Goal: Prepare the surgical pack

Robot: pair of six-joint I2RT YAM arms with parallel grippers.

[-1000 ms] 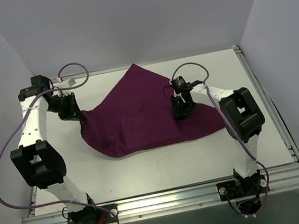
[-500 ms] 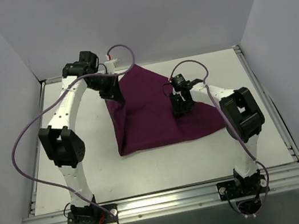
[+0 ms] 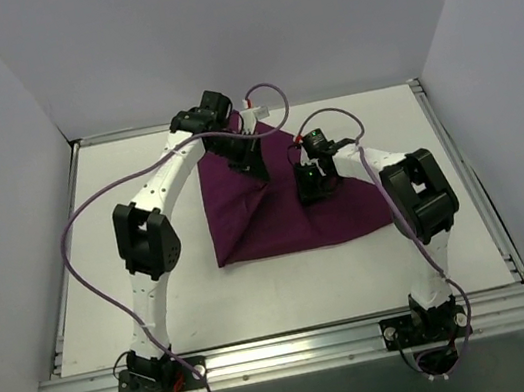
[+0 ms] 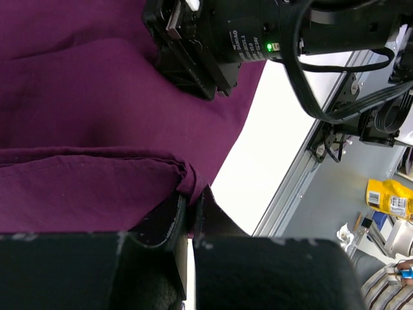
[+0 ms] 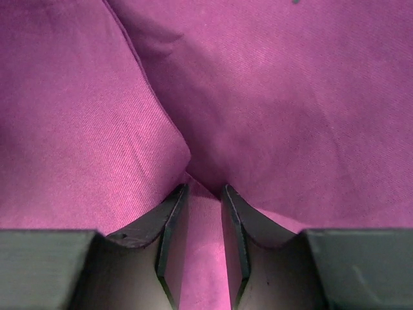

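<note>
The dark purple cloth lies on the white table, its left part folded over toward the middle. My left gripper is over the cloth's far part, shut on a bunched edge of it. My right gripper rests on the cloth right of centre. In the right wrist view its jaws stand a little apart with a fold of cloth filling the gap. The right arm's wrist shows in the left wrist view. The steel tray, instruments and gauze pads are out of view.
The white table is bare on the left. A metal rail runs along its right edge and another along the front. White walls close in three sides. Clutter with a yellow packet lies beyond the table.
My left arm has swung from the table's far left to the cloth's far middle, dragging the cloth's left corner over the rest. The right gripper has stayed in place.
</note>
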